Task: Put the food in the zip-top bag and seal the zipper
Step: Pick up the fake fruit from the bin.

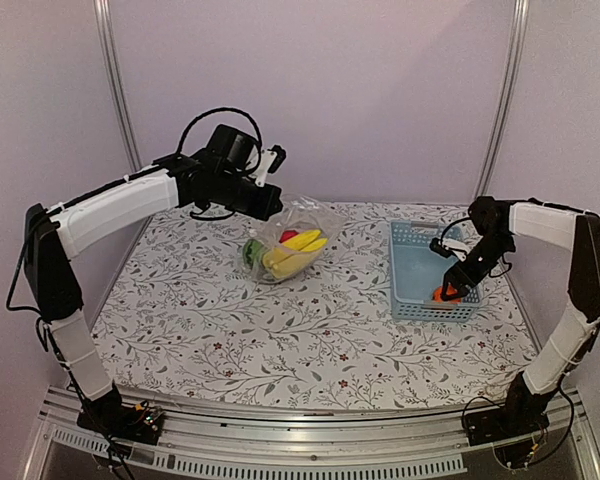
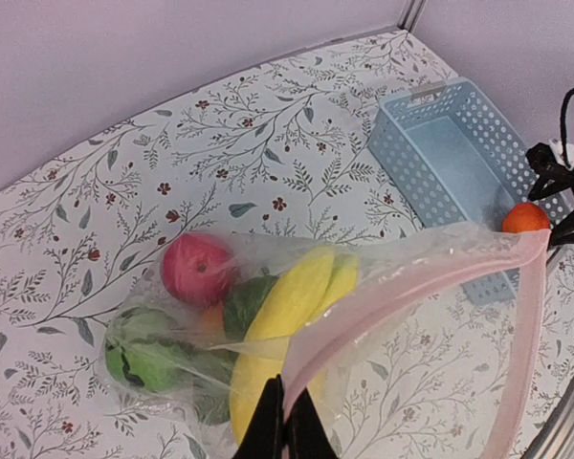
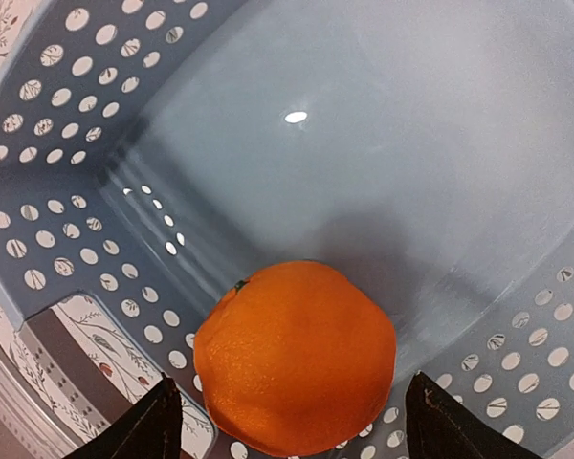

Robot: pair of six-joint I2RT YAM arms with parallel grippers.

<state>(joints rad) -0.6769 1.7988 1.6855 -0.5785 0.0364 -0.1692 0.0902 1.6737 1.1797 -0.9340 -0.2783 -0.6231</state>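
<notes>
The light-blue basket point(image 1: 410, 232) sat on the flower-patterned table point(image 1: 280, 330). An orange point(image 3: 295, 359) lay inside the basket at its near end, close against the perforated wall. The right gripper point(image 3: 287, 421) reached down into the basket with its jaws spread wide. One dark fingertip point(image 3: 153, 426) stood on either side of the orange, each with a sliver of gap, so nothing was gripped.

To the left of the basket, and apart from it, was the clear bag point(image 2: 402, 277). Its belly rested on the table and its mouth was lifted toward the basket. The left gripper point(image 2: 282, 421) was clamped tight on the bag's edge, just where the pale pink zipper point(image 2: 531, 325) began. The zipper curved open in a wide loop. Inside the bag lay a red apple point(image 2: 196, 268), yellow bananas point(image 2: 277, 325), a round green piece point(image 2: 139, 349) and a dark green piece point(image 2: 249, 301).
</notes>
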